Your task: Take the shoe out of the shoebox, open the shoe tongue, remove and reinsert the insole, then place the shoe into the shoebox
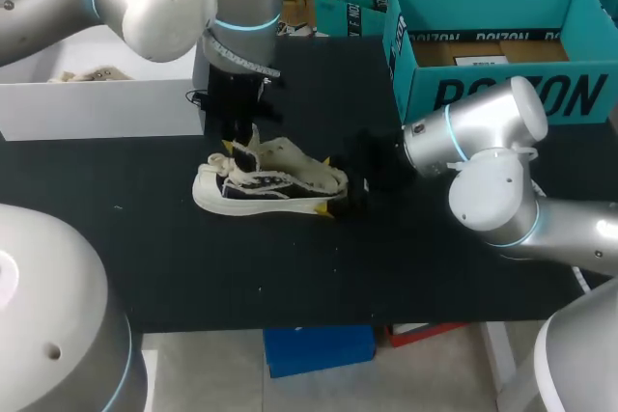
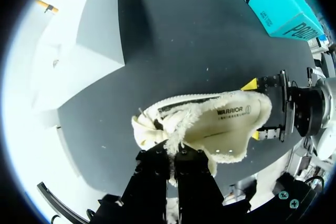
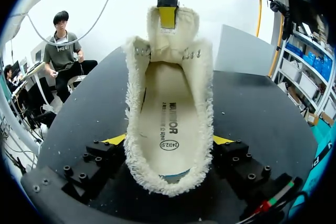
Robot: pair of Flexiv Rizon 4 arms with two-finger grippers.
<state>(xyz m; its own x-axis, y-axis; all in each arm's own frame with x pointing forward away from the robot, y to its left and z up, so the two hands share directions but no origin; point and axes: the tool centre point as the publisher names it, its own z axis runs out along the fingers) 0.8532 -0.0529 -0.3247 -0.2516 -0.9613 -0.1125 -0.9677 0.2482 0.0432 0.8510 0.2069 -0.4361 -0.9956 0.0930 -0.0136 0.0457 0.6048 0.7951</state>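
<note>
I'm looking down on the black surface (image 1: 193, 267), which carries everything. The teal shoebox (image 1: 502, 94) stands open at 2 o'clock from the centre of the head view, and a white box (image 1: 97, 108) sits at 10 o'clock. Both are well apart from the shoe (image 1: 275, 185).

The shoe is out of the shoebox and rests on its sole in the middle of the surface, toe towards 9 o'clock and heel towards 3 o'clock. It is cream with dark side panels and a fleecy lining.

My right tool (image 3: 169, 140) comes in from 3 o'clock and is clamped on the heel. Its 2 yellow fingertips (image 3: 116, 140) press the shoe's 2 sides.

My left tool (image 2: 174, 157) comes down from 12 o'clock and is pinched closed on the tongue (image 3: 170, 40), which stands upright and is pulled clear of the opening.

The insole (image 3: 168, 124) lies flat inside the shoe, with its printed face in plain sight at the heel and middle and its toe end hidden under the upper.
</note>
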